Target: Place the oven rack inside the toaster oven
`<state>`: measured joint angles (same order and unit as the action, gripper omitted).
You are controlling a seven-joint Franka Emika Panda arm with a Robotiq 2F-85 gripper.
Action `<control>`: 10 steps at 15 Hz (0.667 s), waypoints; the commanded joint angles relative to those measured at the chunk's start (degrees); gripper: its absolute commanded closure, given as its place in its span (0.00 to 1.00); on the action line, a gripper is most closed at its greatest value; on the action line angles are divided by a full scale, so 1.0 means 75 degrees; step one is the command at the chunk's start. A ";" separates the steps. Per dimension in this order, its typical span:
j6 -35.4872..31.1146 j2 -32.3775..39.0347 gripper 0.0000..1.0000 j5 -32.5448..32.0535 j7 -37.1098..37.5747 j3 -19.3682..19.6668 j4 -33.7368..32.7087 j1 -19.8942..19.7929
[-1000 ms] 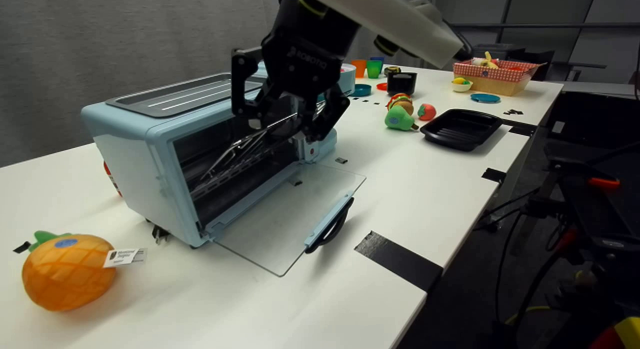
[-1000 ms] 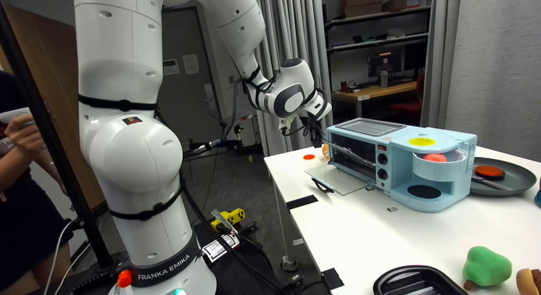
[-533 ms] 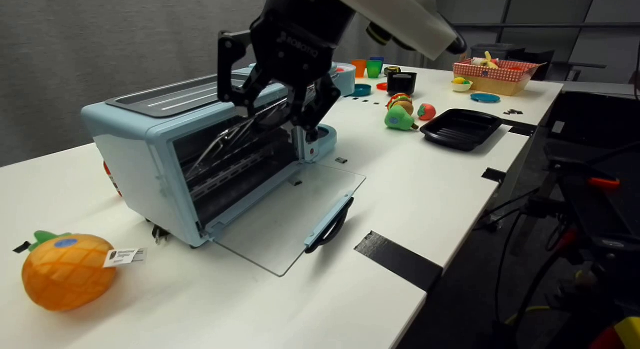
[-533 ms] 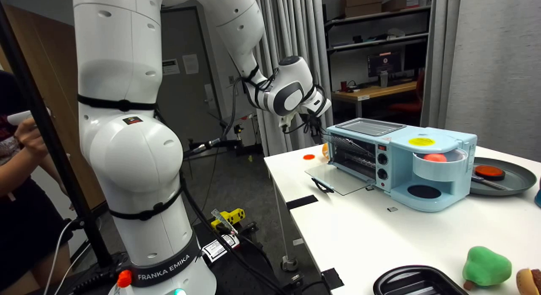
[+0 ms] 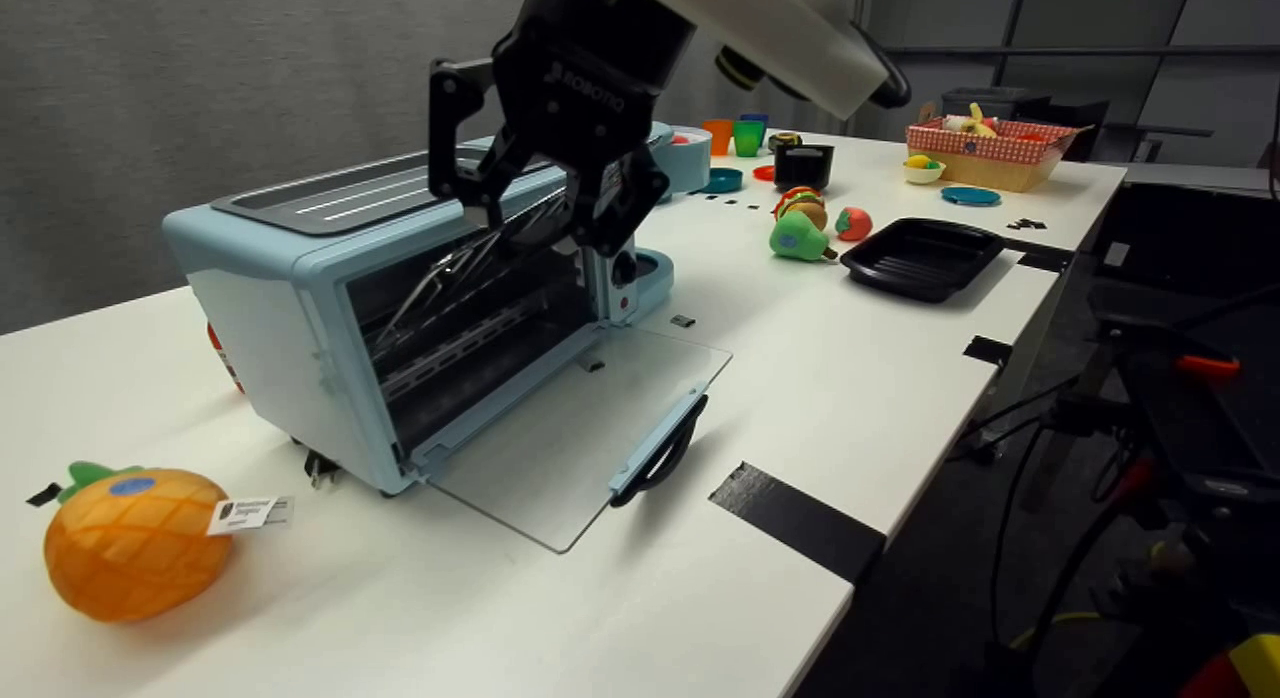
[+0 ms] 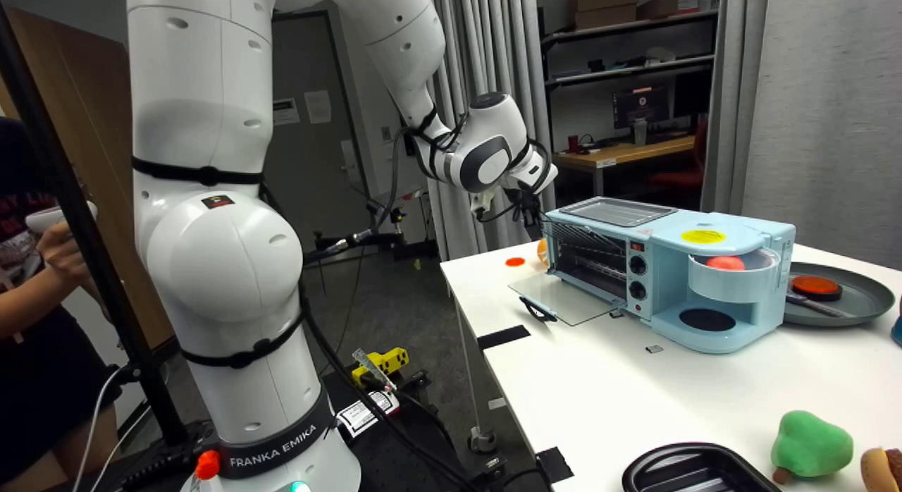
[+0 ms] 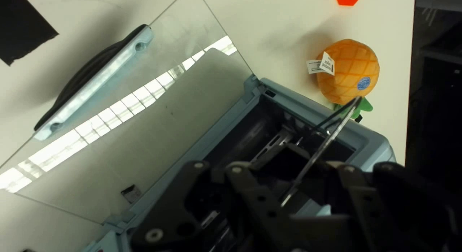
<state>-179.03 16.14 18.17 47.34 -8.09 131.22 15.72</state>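
In an exterior view the black gripper [image 5: 533, 234] hangs in the upper middle, pinching the tilted oven rack [image 5: 450, 266] at the mouth of the light blue toaster oven [image 5: 300, 308], its glass door [image 5: 590, 428] dropped open. In an exterior view the white arm [image 6: 211, 249] fills the left, and the rack slants across the opening, right of centre; how far in, I can't tell. In the wrist view the rack's bright edge runs between the fingers [image 7: 249, 185], lower right, below a plush pineapple [image 7: 349, 69].
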 commanded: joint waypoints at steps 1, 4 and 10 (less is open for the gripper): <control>-0.0254 0.0191 0.98 0.0224 -0.0366 -0.0221 -0.0171 -0.0274; -0.0310 0.0222 0.98 0.0269 -0.0409 -0.0230 -0.0180 -0.0314; -0.0488 0.0117 0.98 0.0448 -0.0431 -0.0378 -0.0058 -0.0393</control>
<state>-179.72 17.44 19.48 46.25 -9.14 130.19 14.24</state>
